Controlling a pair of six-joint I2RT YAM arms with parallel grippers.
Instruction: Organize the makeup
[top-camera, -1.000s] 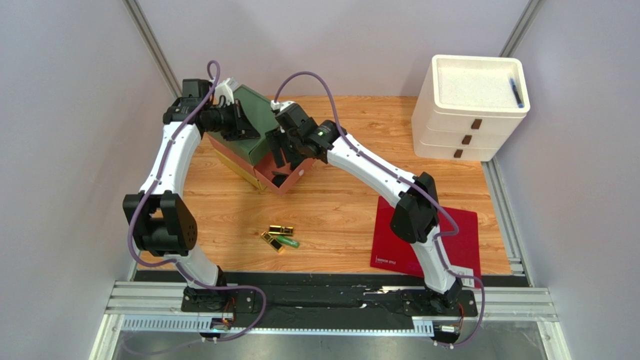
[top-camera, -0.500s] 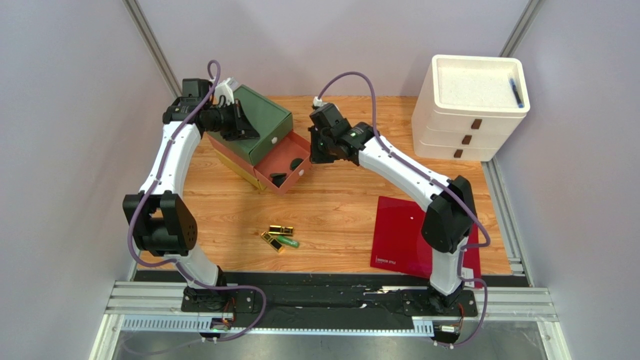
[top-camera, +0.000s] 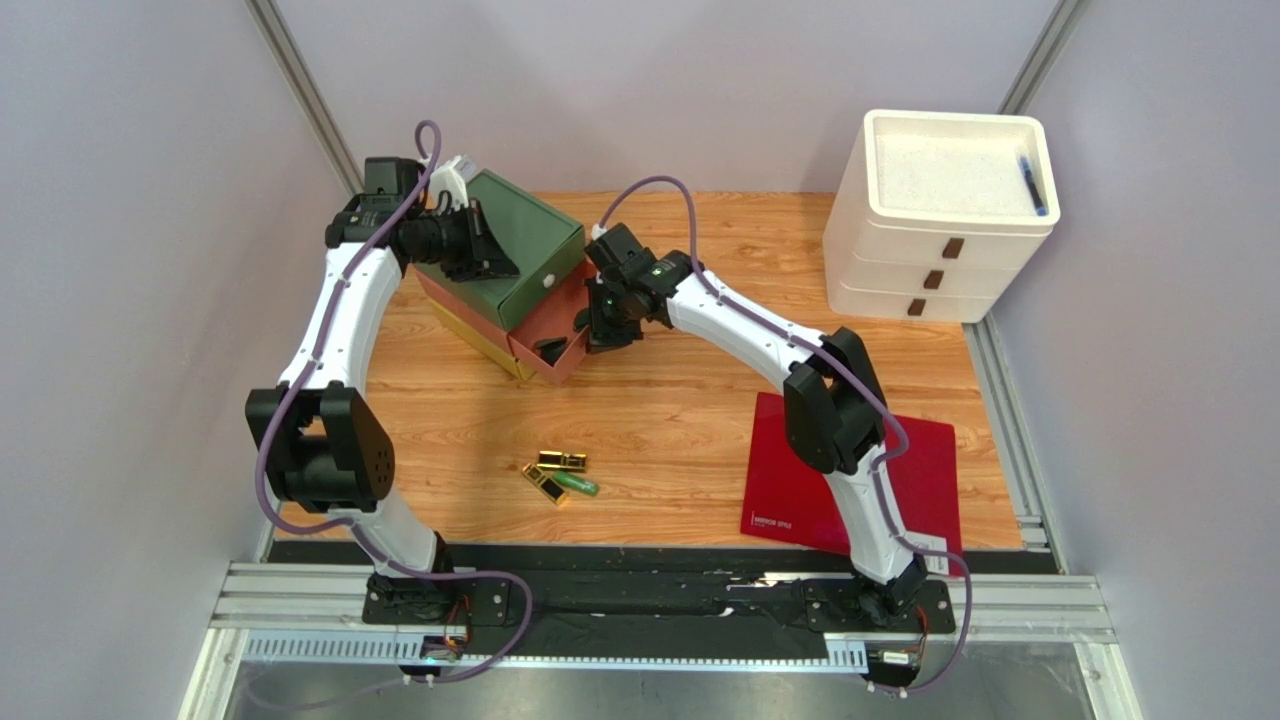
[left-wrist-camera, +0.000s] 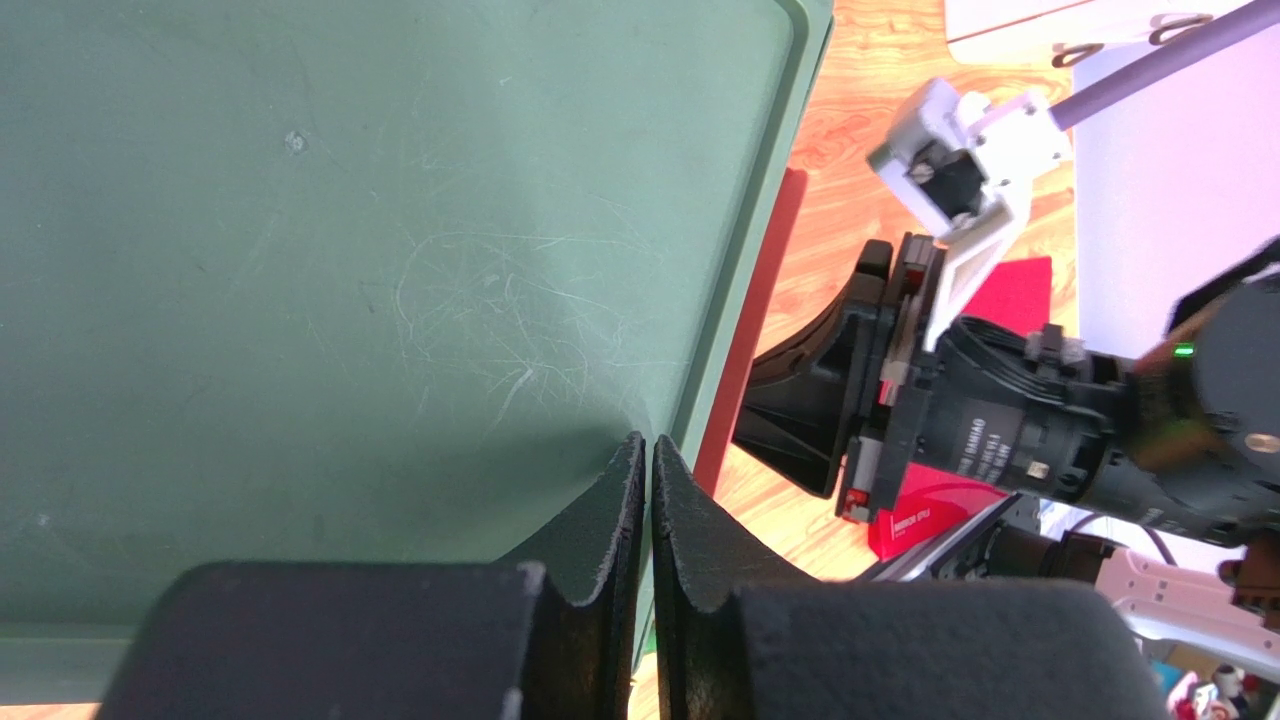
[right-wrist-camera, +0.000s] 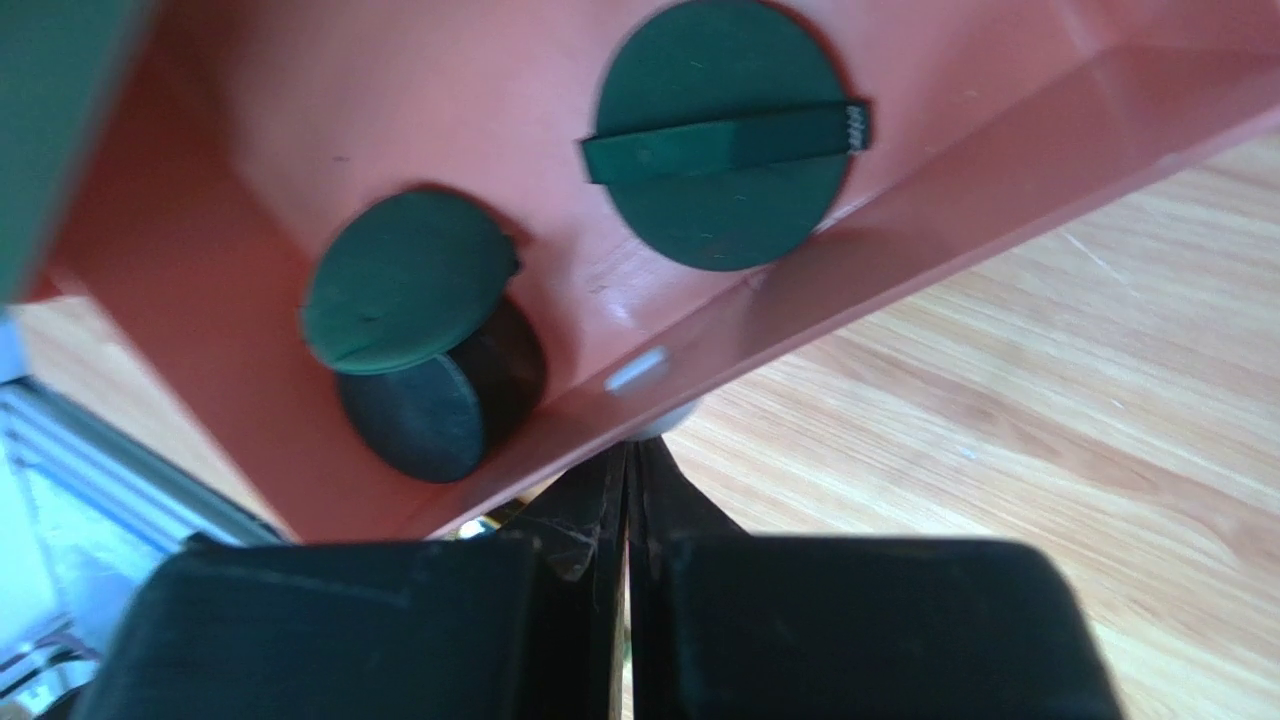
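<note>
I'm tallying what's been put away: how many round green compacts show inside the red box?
2. A banded compact lies flat in the red box; a plain compact leans on a dark round piece. The green lid may hide more.

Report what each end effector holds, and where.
Left end effector: nothing, shut on top of the green lid, by its edge. Right end effector: nothing, shut beside the red tray's wall.
</note>
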